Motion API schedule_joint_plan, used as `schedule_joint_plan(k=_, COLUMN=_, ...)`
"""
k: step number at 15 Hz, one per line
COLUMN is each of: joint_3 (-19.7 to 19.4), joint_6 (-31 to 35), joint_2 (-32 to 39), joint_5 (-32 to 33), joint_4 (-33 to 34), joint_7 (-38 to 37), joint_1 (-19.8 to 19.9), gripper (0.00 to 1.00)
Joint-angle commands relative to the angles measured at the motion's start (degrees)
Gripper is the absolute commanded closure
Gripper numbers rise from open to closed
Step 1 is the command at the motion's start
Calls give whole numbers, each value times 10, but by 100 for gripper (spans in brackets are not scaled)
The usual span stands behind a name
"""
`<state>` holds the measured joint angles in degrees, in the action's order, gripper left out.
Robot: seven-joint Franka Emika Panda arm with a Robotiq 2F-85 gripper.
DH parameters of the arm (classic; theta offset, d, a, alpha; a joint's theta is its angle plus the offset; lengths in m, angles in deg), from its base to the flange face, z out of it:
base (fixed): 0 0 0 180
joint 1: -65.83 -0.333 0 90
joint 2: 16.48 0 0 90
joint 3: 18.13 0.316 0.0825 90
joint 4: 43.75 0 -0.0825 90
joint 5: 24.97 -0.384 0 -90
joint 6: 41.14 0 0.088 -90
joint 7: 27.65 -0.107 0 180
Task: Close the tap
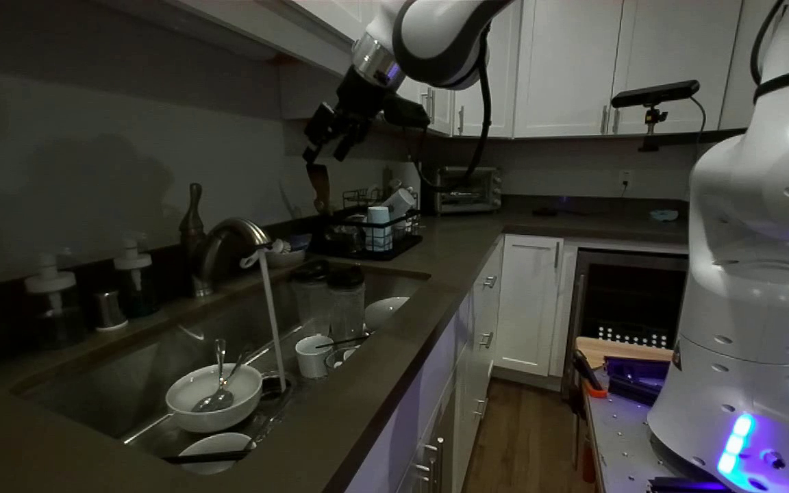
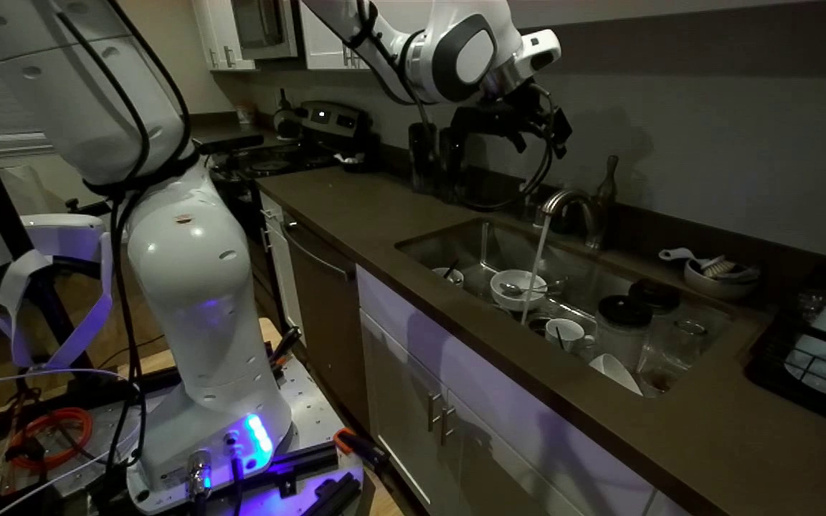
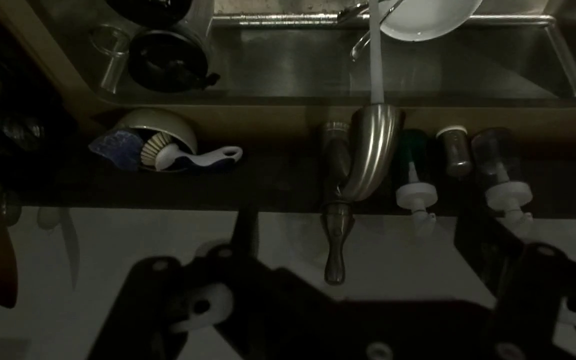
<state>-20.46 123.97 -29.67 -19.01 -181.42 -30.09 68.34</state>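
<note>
The gooseneck faucet (image 3: pixel 373 155) stands on the countertop (image 2: pixel 355 208) at the back edge of the metal sink (image 3: pixel 288 65). It is dark silver with a brushed finish, and in the wrist view pale streaks of light run down the outside of its bend. The spout (image 1: pixel 247 230) climbs from a ringed foot, arches over in one smooth curve and ends with its mouth turned down over the basin. A straight, whitish stream of water (image 1: pixel 272 315) falls from it, coming down just beside a white bowl (image 1: pixel 237 414) in the sink. The lever handle (image 3: pixel 335 250), slim and waisted with a rounded tip, points upward in both exterior views. A green soap dispenser (image 3: pixel 415 192) sits just beside the faucet. The gripper (image 3: pixel 360 225) hangs higher than the faucet and apart from it, its fingers (image 3: pixel 488 245) spread wide and holding nothing; in the wrist view the lever handle appears between them.
</note>
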Motion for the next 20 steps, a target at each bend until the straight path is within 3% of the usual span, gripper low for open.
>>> schedule_joint_plan(k=1, joint_3=3, joint_6=57, joint_2=48, joint_5=-17, joint_4=29, joint_7=6, joint_1=-3, gripper=0)
schedule_joint_plan(k=9, joint_3=4, joint_6=46, joint_2=39, joint_5=-8, joint_4=19, joint_7=6, joint_1=3, gripper=0)
schedule_joint_plan(k=14, joint_3=0, joint_6=132, joint_2=67, joint_5=-14, joint_4=21, joint_7=-12, joint_1=-2, gripper=0)
schedule_joint_plan(k=18, joint_3=2, joint_6=212, joint_2=101, joint_5=-43, joint_4=33, joint_7=-6, joint_1=-6, gripper=19)
schedule_joint_plan(k=20, joint_3=3, joint_6=234, joint_2=119, joint_5=-51, joint_4=43, joint_7=-6, joint_1=-7, gripper=33)
